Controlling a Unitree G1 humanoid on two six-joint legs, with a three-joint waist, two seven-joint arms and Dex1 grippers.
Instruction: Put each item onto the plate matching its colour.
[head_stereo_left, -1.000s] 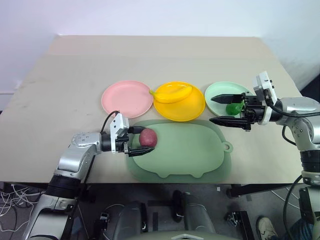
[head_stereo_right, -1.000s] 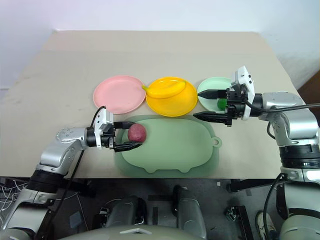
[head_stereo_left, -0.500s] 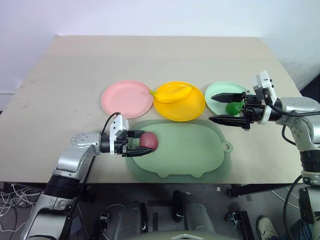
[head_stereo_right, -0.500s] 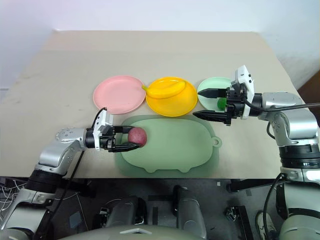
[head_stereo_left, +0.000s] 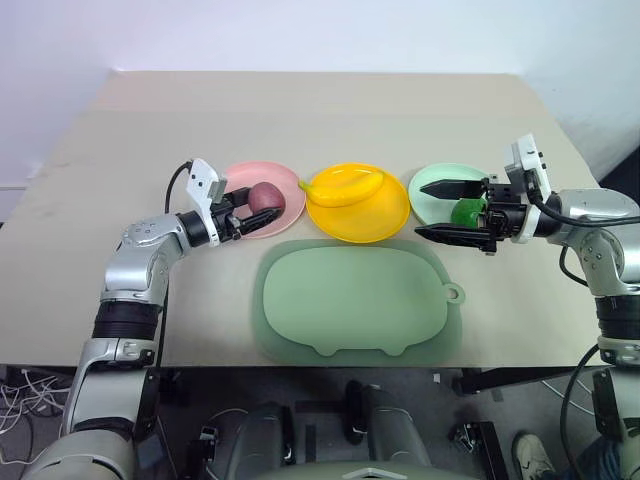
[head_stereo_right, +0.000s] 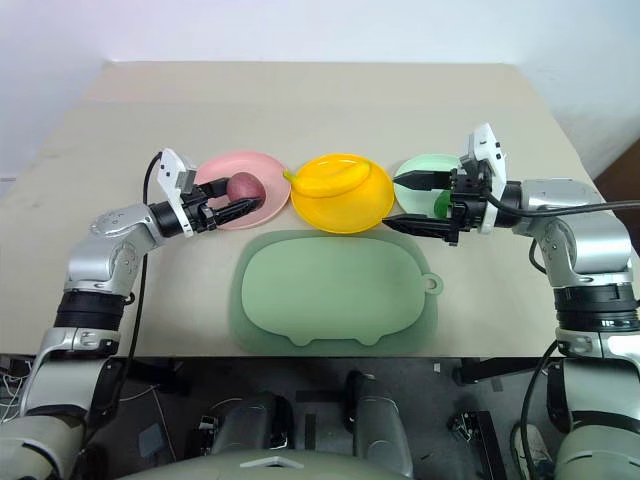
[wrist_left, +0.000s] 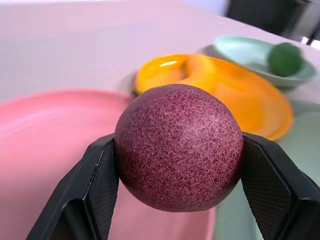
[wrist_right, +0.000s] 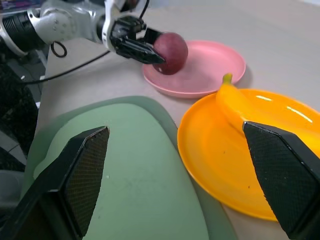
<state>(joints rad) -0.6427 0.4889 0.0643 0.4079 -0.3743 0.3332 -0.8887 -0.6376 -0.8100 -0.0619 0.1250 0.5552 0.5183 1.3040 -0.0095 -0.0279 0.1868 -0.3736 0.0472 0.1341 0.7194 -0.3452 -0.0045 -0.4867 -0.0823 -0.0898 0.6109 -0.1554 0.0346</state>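
Left end effector (head_stereo_left: 243, 212) clamped on our red-purple fruit (head_stereo_left: 264, 196) above the pink plate (head_stereo_left: 290, 186); right end effector (head_stereo_left: 438, 210), fingers apart, at the mint plate's (head_stereo_left: 430, 180) 6 o'clock rim.

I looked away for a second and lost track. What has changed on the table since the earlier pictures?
The left pincer closed on the red-purple fruit on the pig-shaped mat, then carried it away from the mat to over the pink plate. The right pincer stayed open by the green plate; the banana and green fruit kept their plates.
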